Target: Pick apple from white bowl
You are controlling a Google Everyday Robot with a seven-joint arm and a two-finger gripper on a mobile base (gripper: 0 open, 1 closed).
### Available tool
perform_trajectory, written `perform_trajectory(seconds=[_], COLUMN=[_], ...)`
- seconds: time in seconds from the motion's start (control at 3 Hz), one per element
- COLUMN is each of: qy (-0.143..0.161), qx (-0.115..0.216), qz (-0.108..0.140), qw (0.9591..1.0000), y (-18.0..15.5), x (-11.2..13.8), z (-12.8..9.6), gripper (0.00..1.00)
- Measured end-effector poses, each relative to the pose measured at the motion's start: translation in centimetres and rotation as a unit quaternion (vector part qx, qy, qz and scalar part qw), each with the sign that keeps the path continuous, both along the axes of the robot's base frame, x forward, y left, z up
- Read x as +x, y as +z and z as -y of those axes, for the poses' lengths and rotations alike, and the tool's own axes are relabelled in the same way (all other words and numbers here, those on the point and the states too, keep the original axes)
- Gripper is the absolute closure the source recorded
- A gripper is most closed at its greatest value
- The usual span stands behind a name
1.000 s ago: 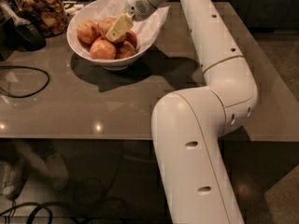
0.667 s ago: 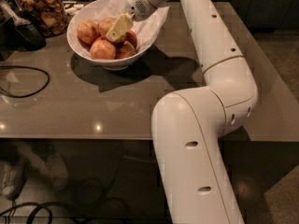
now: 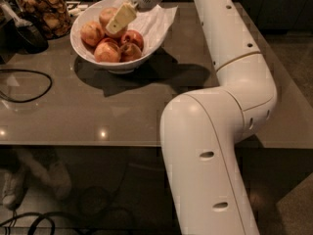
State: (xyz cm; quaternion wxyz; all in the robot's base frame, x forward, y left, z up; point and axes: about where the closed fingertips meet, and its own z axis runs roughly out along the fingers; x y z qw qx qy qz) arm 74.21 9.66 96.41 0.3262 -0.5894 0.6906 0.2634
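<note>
The white bowl (image 3: 146, 45) stands at the far left of the grey table, lined with crumpled white paper and holding several apples. The large pale yellow-orange apple (image 3: 104, 14) is raised slightly at the back of the pile, partly hidden by my gripper. A smaller deep-red apple (image 3: 132, 37) and orange-red apples (image 3: 107, 52) lie in front of it. My gripper (image 3: 121, 18) reaches down into the bowl from the upper right and holds the large apple.
A glass jar of brown snacks (image 3: 46, 11) stands left of the bowl, next to a dark object (image 3: 24, 31). A black cable (image 3: 29, 82) loops on the table's left side. My white arm fills the right and front of the view.
My gripper has shifted slightly up and toward the back of the bowl. The large apple has risen with it; the bowl and other apples have not moved.
</note>
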Motion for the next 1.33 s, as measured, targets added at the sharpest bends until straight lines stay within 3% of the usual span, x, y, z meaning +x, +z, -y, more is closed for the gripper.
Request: perform_trajectory(seconds=[0.33, 0.67, 1.33], qy=[-0.002, 0.004, 0.052], qx=[0.009, 0.014, 0.038], qz=[0.022, 0.026, 0.019], qw=[0.9997, 0.9996, 0.9978], y=[4.1, 6.2, 10.0], x=[-1.7, -3.4, -8.5], z=[-0.6, -1.5, -3.5], gripper=[1.00, 1.00, 1.00])
